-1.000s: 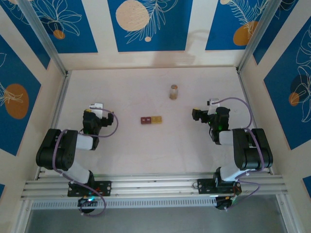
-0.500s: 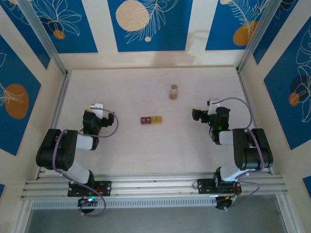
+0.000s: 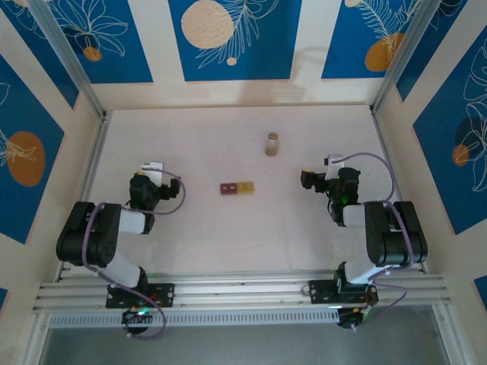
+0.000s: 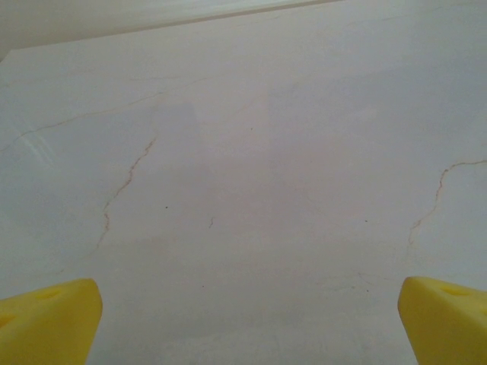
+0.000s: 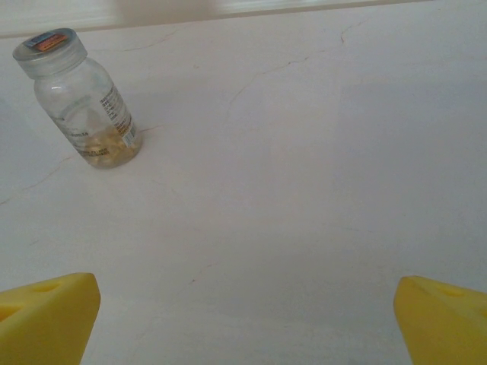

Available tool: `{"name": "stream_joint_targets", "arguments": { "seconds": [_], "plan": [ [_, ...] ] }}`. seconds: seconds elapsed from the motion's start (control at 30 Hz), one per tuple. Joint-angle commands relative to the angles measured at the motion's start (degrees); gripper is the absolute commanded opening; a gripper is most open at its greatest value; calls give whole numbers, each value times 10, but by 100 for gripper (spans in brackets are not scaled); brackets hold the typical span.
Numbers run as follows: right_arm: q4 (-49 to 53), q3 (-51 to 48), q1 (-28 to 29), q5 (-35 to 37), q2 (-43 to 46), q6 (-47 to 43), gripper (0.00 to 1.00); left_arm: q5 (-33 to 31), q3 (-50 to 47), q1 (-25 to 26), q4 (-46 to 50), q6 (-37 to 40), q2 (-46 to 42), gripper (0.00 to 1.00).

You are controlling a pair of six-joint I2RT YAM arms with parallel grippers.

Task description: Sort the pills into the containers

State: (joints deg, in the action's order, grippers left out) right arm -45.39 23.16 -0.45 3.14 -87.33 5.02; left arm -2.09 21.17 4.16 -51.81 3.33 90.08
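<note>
Two tiny joined containers sit mid-table, the dark red box (image 3: pixel 227 188) on the left and the yellow box (image 3: pixel 245 187) on the right. A clear pill bottle (image 3: pixel 272 144) with yellowish pills at its bottom stands farther back; the same bottle (image 5: pixel 79 100) shows in the right wrist view at upper left, its lid on. My left gripper (image 3: pixel 150 173) rests left of the boxes, open, its yellow fingertips (image 4: pixel 47 319) wide apart over bare table. On the other side my right gripper (image 3: pixel 318 176) is open too, with wide-set fingertips (image 5: pixel 445 315) and nothing between them.
Walls with blue panels close in the table on three sides. Aluminium rails (image 3: pixel 243 290) run along the near edge where both arm bases are bolted. The pale tabletop (image 3: pixel 213 228) has faint hairline cracks.
</note>
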Motion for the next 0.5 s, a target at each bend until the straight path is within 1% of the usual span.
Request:
{"name": "stream_joint_targets", "arguments": {
  "seconds": [0.0,0.47],
  "plan": [
    [-1,9,0,-6,1,3,99,15,8,-6,-4,-4,-6,100],
    [-1,9,0,-6,1,3,99,12,7,-6,-6,-2,-7,100]
  ]
}}
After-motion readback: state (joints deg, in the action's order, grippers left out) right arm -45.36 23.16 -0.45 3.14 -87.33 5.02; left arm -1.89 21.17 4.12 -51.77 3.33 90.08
